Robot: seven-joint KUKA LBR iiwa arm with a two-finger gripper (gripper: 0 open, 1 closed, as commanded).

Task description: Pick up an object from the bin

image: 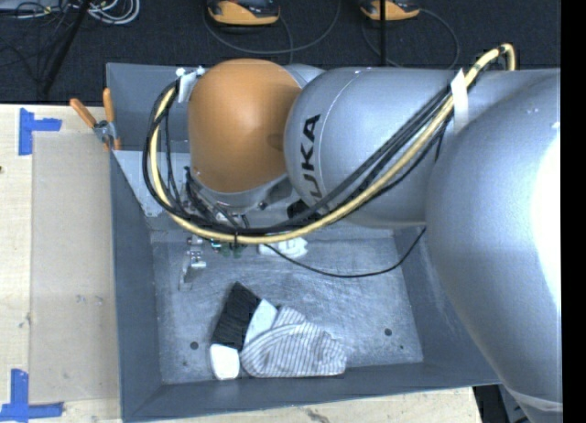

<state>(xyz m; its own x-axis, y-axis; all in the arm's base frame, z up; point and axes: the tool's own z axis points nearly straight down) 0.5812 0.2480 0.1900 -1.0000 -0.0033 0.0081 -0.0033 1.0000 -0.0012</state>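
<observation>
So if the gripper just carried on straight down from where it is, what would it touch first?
Probably bare bin floor: the gripper hangs over an open patch at the back left. The black block lies aside, nearer the front; depth is hard to judge.

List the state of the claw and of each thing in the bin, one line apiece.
claw: low over the bin's left floor, apart from the heap
black ribbed block: lying slanted, untouched
white lump: at the black block's near end, on the floor
striped cloth: crumpled, lying beside the black block
white scrap: partly hidden under the arm
</observation>
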